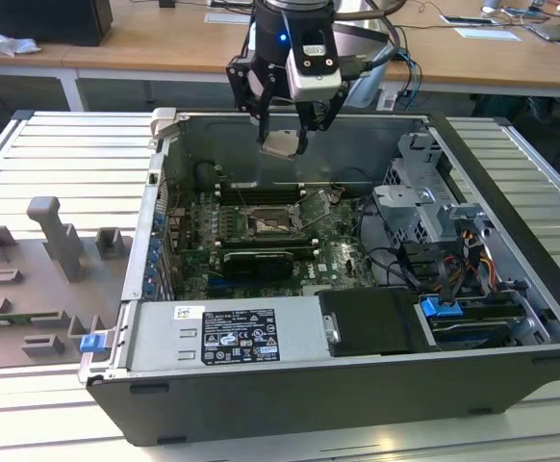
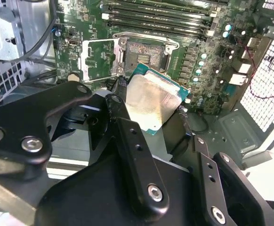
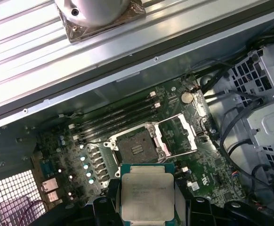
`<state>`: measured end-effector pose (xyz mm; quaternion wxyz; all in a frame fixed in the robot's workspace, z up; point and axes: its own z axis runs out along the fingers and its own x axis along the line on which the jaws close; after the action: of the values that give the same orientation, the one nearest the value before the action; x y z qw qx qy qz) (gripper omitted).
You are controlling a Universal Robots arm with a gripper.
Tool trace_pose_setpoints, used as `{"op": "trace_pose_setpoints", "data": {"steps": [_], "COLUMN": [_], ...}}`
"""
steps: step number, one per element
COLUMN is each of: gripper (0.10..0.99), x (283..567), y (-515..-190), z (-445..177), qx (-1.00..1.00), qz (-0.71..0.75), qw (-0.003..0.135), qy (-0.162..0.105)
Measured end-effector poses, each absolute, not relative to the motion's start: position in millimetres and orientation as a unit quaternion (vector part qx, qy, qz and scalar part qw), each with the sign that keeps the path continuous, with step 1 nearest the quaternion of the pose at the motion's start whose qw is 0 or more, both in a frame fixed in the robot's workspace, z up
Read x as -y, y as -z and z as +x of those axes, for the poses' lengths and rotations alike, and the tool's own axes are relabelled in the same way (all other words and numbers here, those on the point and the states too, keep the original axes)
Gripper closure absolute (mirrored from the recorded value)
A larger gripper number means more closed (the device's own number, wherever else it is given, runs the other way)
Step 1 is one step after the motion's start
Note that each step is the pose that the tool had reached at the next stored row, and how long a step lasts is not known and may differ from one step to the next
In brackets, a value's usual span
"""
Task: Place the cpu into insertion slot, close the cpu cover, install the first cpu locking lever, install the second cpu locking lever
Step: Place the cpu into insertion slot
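Gripper (image 2: 152,109) jaws pinch cpu (image 3: 147,195) at opposite edges, above insertion slot (image 3: 137,146).

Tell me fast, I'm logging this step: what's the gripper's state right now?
Gripper: shut on the cpu, held in the air, not yet in the insertion slot.

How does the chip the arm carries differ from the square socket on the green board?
The cpu is held in the gripper above the board; the insertion slot sits on it. The cpu's top is pale silvery metal; the insertion slot is dark-centred with a silvery frame. In the exterior view the cpu hangs tilted; the insertion slot lies flat. Both are square.
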<state>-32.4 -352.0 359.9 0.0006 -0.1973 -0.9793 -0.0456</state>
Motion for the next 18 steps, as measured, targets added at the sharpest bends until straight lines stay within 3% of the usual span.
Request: {"op": "trace_pose_setpoints", "data": {"steps": [18], "gripper": [0.541], "x": [351.9], "y": [-357.0], "z": [-32.4], "qx": [0.959], "qz": [-0.280], "qw": [-0.003], "qy": [0.046]}}
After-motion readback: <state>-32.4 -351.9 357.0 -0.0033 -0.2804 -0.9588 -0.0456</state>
